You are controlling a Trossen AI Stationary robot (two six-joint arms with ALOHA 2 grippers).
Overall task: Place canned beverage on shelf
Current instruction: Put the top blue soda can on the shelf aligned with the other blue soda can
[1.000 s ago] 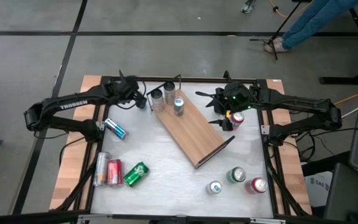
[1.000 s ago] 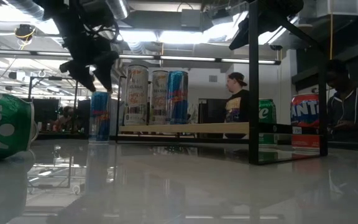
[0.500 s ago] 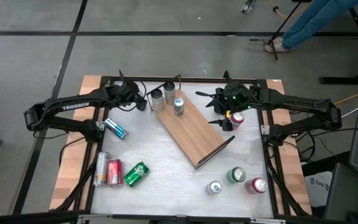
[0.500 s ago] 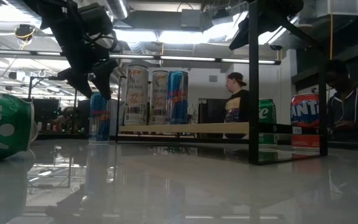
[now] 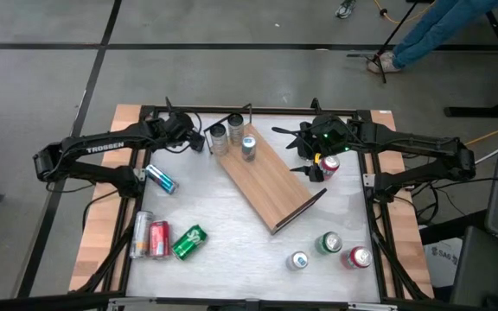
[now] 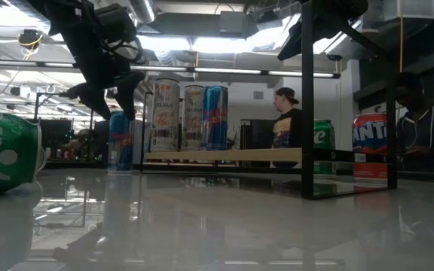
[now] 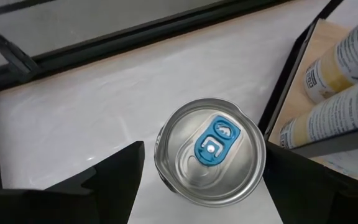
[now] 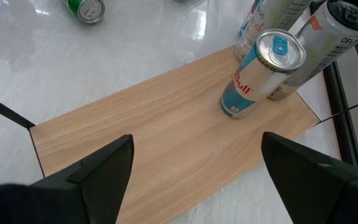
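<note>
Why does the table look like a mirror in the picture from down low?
Low view: the glossy white tabletop catches the ceiling lights and reflects the standing cans. High view: the same tabletop looks dull and evenly lit, with only soft shadows.

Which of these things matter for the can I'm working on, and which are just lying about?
In play:
- shelf
- upright blue can beside it, under the open left gripper
- three cans already standing on the shelf

Idle:
- four tipped cans at the table's left
- three upright cans at its right
- red can by the right gripper
</note>
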